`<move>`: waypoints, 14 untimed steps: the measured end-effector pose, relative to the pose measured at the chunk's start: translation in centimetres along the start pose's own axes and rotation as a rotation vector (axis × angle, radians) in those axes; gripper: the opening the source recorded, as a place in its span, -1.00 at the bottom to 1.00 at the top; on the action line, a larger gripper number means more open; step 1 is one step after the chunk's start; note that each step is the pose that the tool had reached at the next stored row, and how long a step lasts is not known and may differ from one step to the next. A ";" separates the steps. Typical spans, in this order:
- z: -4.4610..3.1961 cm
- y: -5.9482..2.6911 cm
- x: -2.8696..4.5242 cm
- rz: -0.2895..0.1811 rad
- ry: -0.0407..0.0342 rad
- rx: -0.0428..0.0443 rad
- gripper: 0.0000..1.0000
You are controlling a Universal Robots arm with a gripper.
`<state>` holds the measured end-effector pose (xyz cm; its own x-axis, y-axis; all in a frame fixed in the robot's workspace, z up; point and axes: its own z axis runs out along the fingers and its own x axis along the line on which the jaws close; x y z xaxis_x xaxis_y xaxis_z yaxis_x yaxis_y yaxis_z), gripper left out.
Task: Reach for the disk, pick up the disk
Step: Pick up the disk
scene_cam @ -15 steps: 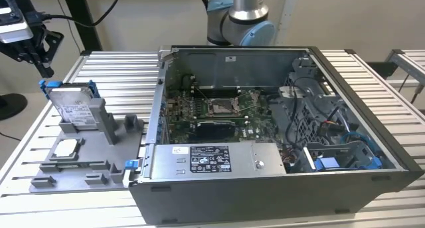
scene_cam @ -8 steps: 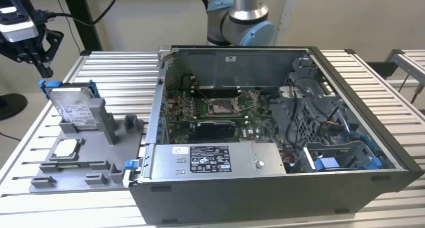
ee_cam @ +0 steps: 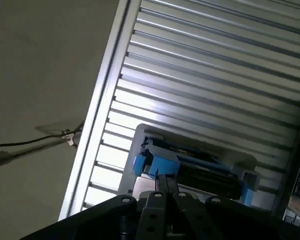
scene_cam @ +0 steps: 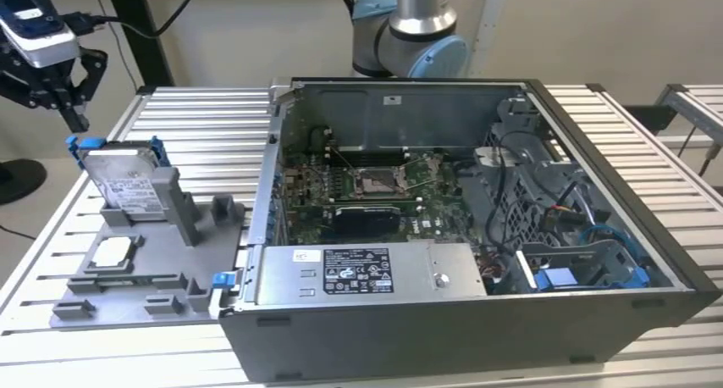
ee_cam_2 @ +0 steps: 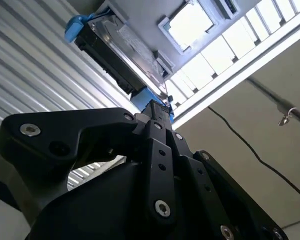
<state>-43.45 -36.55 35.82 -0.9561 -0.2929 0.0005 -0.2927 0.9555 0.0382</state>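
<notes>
The disk [scene_cam: 122, 183] stands upright on edge in a grey slotted holder [scene_cam: 158, 274] at the exterior view's left. It is silver-grey with a white label and blue rails on both sides. My gripper [scene_cam: 74, 115] hangs just above and behind the disk's top left blue rail, a little apart from it. The black fingers are pressed together with nothing between them. In both wrist views the fingertips [ee_cam_2: 156, 107] [ee_cam: 165, 181] point at a blue rail end of the disk [ee_cam_2: 117, 47] [ee_cam: 200, 167].
An open computer case [scene_cam: 678, 278] fills the table's middle and right, with a grey power supply box [scene_cam: 361, 274] along its near side. A small square silver chip [scene_cam: 113, 252] lies on the holder. The arm's base [scene_cam: 407, 32] stands behind the case. The table top [scene_cam: 203, 125] is slatted aluminium.
</notes>
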 end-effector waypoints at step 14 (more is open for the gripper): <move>0.00 0.00 0.00 -0.255 0.0098 0.0001 -1.00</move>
<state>-43.45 -36.55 35.82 -0.8510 -0.5252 0.0006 -0.5248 0.8504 0.0382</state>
